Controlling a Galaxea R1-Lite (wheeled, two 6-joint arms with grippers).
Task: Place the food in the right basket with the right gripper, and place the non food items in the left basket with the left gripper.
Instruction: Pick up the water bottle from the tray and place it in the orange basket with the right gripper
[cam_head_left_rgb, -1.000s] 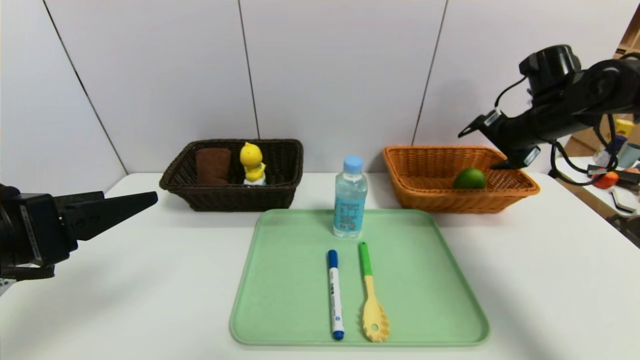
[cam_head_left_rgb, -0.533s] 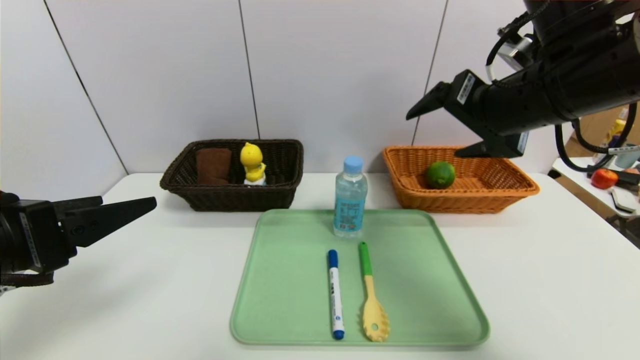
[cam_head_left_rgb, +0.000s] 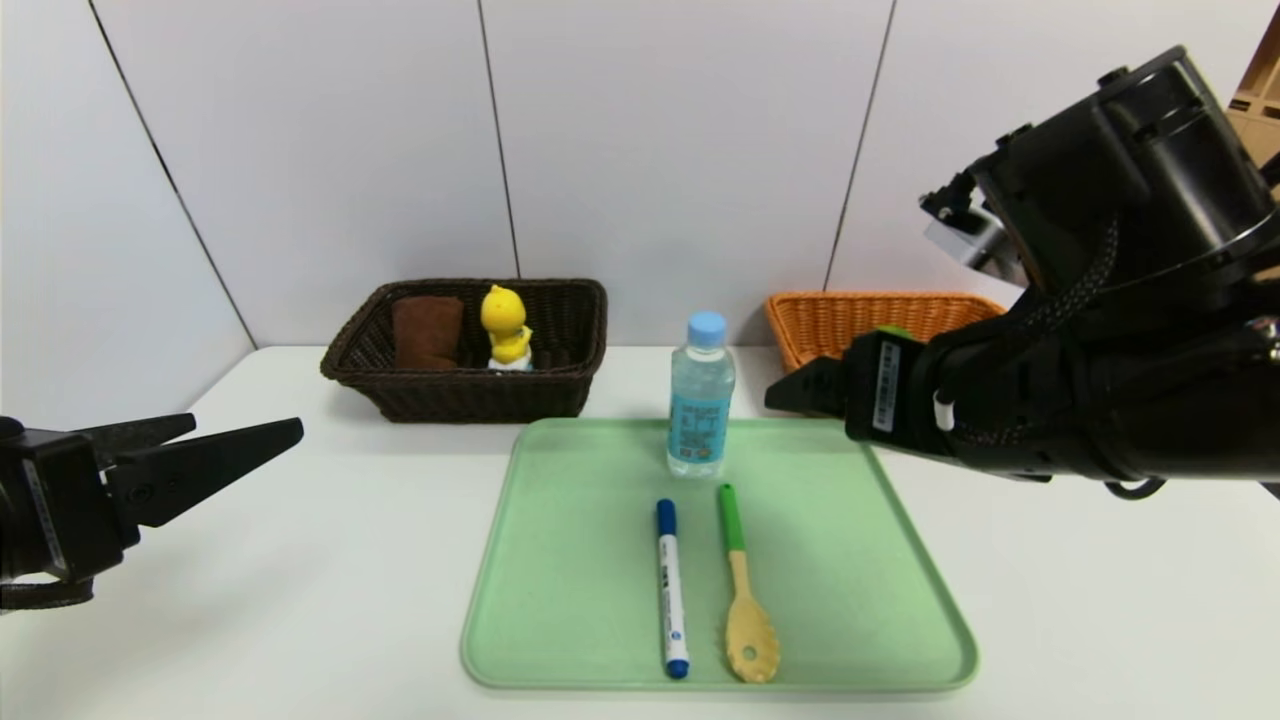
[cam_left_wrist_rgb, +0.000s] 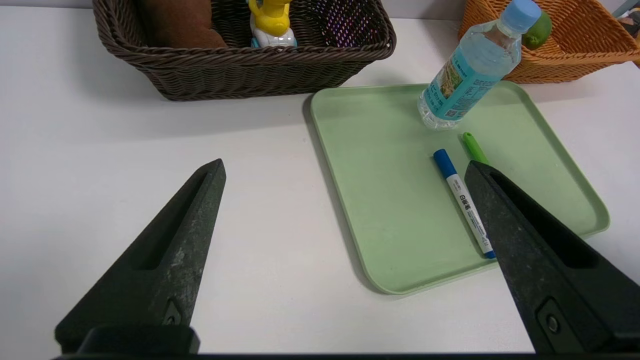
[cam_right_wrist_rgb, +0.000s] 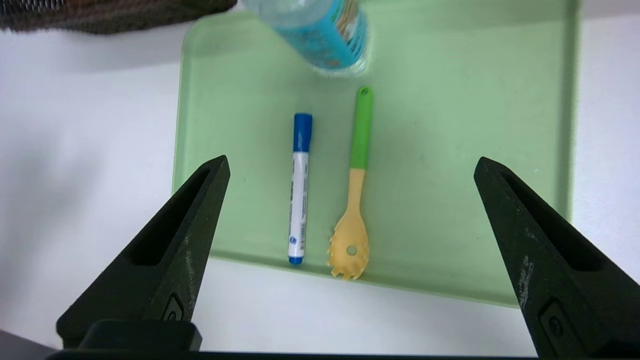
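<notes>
Print on the bottle (cam_head_left_rgb: 700, 395) label and marker (cam_head_left_rgb: 671, 590) is too small to read.

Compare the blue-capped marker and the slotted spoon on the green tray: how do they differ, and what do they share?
The marker is a straight white barrel with a blue cap; the spoon has a green handle widening into a yellow slotted head. The marker lies left of the spoon. Both lie flat, side by side and apart, on the tray.

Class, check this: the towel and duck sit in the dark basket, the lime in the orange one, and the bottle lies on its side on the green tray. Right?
One slip: the bottle stands upright on the tray, as the head view shows. The towel and duck are in the dark basket, and the lime is in the orange basket.
</notes>
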